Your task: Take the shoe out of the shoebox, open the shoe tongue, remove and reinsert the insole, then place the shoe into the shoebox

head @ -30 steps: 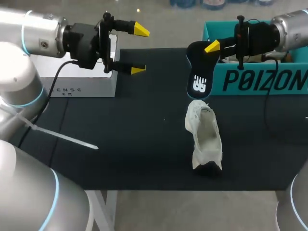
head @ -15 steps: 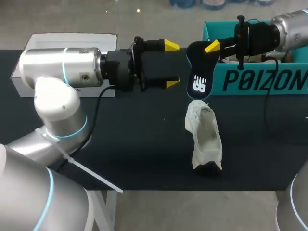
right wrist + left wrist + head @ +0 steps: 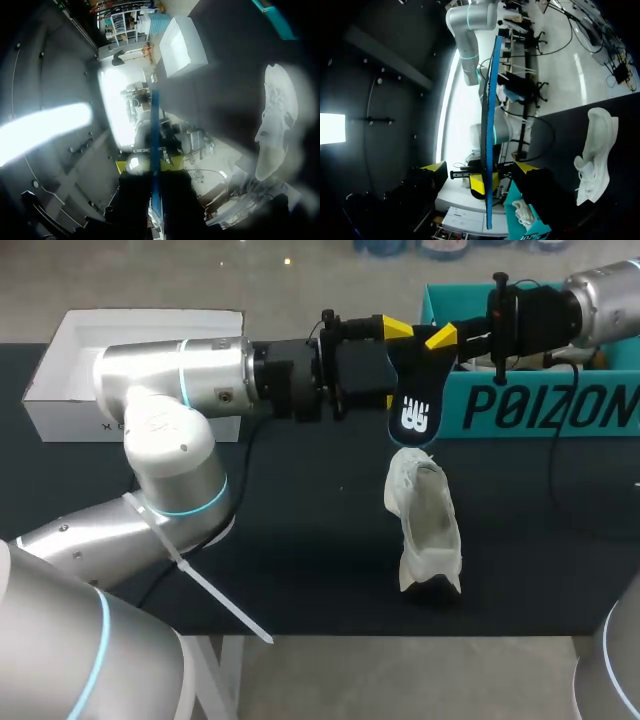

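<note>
Black counter (image 3: 300, 540) with a teal cardboard shoebox (image 3: 530, 405) at its far right. My right hand (image 3: 447, 340) is clamped on the upper end of the dark foam insole with a white logo (image 3: 413, 410) and holds it in the air in front of the shoebox. My left hand (image 3: 393, 365) has its fingers spread wide, one on either side of the insole. In the left wrist view the insole shows as a thin blue edge between my yellow tips, touching neither. The pale grey-white fabric shoe (image 3: 428, 530) lies on the counter directly beneath both hands.

Step in hand, as I judge it: the insole is out of the shoe and reinsertion is about to start. The next move calls for my left fingers to close on the insole's flat faces without twisting it. The insole must then be turned down in line with the shoe's opening.

Orientation: the insole hangs roughly upright, logo end down, just above the shoe's far end. The shoe's long axis runs from under the hands toward the counter's near edge. I cannot tell which end is the toe.
</note>
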`<act>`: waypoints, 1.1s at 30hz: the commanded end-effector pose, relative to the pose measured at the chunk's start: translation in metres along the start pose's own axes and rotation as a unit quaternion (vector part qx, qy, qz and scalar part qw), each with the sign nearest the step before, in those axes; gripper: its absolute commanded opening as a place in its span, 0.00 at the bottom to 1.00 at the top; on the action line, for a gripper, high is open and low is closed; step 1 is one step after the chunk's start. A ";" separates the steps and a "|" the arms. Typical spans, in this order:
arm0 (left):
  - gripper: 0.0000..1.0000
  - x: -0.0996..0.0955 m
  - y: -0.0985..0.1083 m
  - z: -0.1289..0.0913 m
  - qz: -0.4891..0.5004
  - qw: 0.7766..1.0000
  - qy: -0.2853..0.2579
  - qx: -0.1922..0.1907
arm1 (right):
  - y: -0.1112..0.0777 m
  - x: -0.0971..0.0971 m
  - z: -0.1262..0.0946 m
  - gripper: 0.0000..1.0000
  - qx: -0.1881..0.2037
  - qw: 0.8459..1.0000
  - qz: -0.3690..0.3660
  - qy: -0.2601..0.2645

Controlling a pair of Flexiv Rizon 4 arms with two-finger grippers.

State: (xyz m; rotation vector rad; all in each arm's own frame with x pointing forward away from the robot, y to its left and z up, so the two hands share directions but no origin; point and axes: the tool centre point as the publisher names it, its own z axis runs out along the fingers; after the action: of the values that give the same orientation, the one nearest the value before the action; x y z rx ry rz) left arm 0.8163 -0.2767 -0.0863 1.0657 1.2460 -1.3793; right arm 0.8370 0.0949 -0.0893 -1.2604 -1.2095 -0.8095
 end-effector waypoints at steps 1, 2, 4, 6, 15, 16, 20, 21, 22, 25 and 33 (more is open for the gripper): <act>0.28 0.002 0.001 0.004 0.001 1.000 0.000 0.000 | 0.001 0.000 0.000 0.00 0.001 1.000 0.001 -0.001; 0.18 0.003 0.002 0.003 0.000 1.000 0.001 0.000 | 0.001 0.000 0.000 0.00 0.001 1.000 0.001 -0.001; 0.08 0.004 0.002 0.003 0.000 1.000 0.002 0.000 | 0.001 0.000 0.000 0.00 0.001 1.000 0.001 -0.001; 0.00 0.004 0.002 0.003 0.002 1.000 0.005 -0.001 | 0.001 0.000 0.000 0.00 0.001 1.000 0.001 -0.001; 0.00 0.003 -0.001 -0.002 0.006 1.000 0.009 -0.004 | 0.001 0.000 0.000 0.00 0.001 1.000 0.001 -0.001; 0.00 0.003 0.000 -0.002 0.005 1.000 0.009 -0.003 | 0.001 0.000 0.000 0.00 0.001 1.000 0.001 -0.001; 0.00 0.002 0.000 -0.001 0.005 1.000 0.010 -0.002 | 0.001 0.000 0.000 0.00 0.001 1.000 0.001 -0.001; 0.00 0.003 -0.001 0.000 0.006 1.000 0.012 0.000 | 0.001 0.000 0.000 0.00 0.001 1.000 0.001 -0.001; 0.00 0.003 -0.002 0.001 0.007 1.000 0.014 0.002 | 0.001 0.000 0.000 0.00 0.001 1.000 0.001 -0.001; 0.00 0.005 -0.003 0.001 0.007 1.000 0.016 0.004 | 0.001 0.000 0.000 0.00 0.001 1.000 0.001 -0.001; 0.00 0.008 -0.006 -0.007 0.005 1.000 0.017 0.004 | -0.009 0.001 -0.027 1.00 -0.045 0.999 -0.011 -0.022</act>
State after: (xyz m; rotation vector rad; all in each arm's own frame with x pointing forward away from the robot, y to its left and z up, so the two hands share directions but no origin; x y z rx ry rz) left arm 0.8121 -0.2753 -0.0924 1.1039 1.2587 -1.3661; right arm 0.8467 0.0867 -0.0928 -1.2947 -1.2192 -0.8418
